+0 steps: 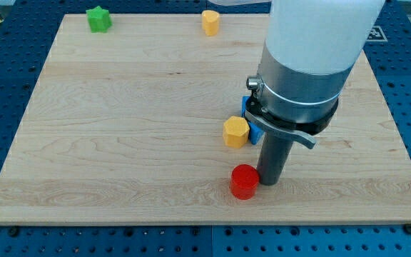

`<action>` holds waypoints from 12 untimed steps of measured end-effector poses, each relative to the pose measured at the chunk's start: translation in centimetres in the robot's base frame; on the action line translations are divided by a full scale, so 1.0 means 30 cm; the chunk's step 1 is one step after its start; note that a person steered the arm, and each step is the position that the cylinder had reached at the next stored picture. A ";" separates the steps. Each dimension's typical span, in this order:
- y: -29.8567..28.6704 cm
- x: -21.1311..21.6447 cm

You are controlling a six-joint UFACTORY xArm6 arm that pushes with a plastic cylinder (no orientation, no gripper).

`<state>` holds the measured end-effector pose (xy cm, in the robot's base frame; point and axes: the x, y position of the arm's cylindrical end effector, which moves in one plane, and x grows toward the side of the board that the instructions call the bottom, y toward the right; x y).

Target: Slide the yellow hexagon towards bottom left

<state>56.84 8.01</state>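
Observation:
The yellow hexagon (236, 132) lies a little right of the board's middle. A blue block (251, 123), shape unclear, sits right behind it, mostly hidden by the arm. My tip (269, 181) rests on the board below and to the right of the yellow hexagon, a short gap away from it. The tip touches, or nearly touches, the right side of a red cylinder (245, 181) near the view's bottom.
A green star-shaped block (99, 19) sits at the top left of the wooden board (120, 128). A second yellow block (210, 22), heart-like, sits at the top centre. The arm's wide body (309, 64) covers the board's upper right.

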 end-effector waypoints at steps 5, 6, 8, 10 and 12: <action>0.236 -0.009; 0.212 -0.094; -0.032 -0.252; -0.182 -0.302; -0.240 -0.290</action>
<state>48.13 0.82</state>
